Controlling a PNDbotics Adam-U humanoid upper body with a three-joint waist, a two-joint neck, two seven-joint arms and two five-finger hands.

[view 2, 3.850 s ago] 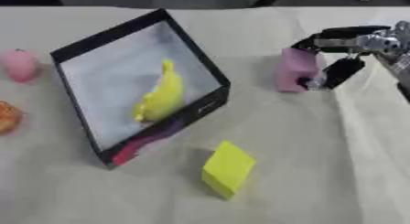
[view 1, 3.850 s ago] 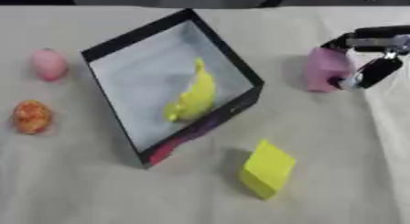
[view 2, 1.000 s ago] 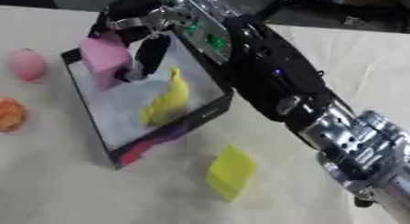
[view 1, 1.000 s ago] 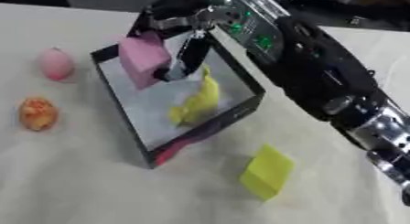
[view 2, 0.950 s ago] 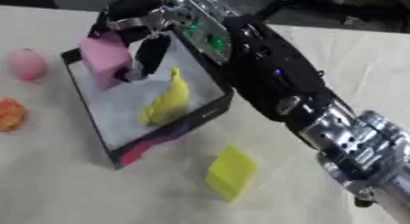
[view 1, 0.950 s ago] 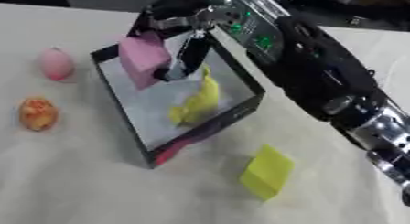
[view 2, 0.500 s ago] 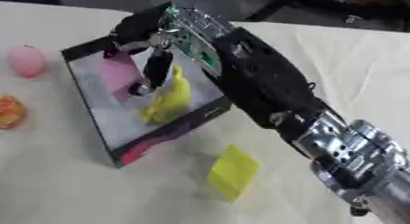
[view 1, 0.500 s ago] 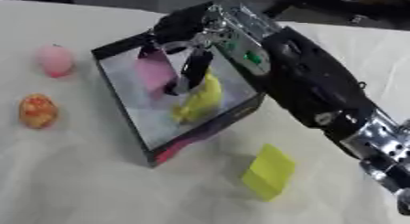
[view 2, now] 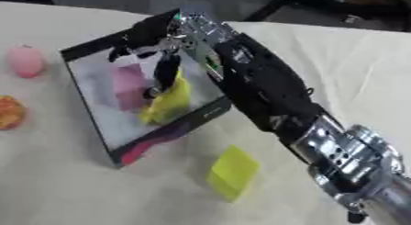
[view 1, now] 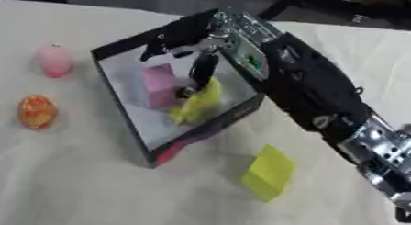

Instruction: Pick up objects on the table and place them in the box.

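Near to far. Lower centre of the frame: the yellow block lay on the table, outside the box, not yet picked. Mid left: orange ball and, above it, pink round fruit, both well apart from the box, also left to do.

Centre: the black box with the yellow banana-shaped thing lying inside. Main change: the pink block, which I had carried above the box half a second before, now stood on the box floor, touching or just beside the banana thing. So that item counts as delivered, by my read.

Upper centre: my right hand hung over the box, arm coming in from lower right. Fingers looked spread, one dark finger pointing down beside the block; nothing appeared pinched, so I read it as released. Whether that finger touched the block, couldn't tell. Left hand not seen.

Three items left on the table.
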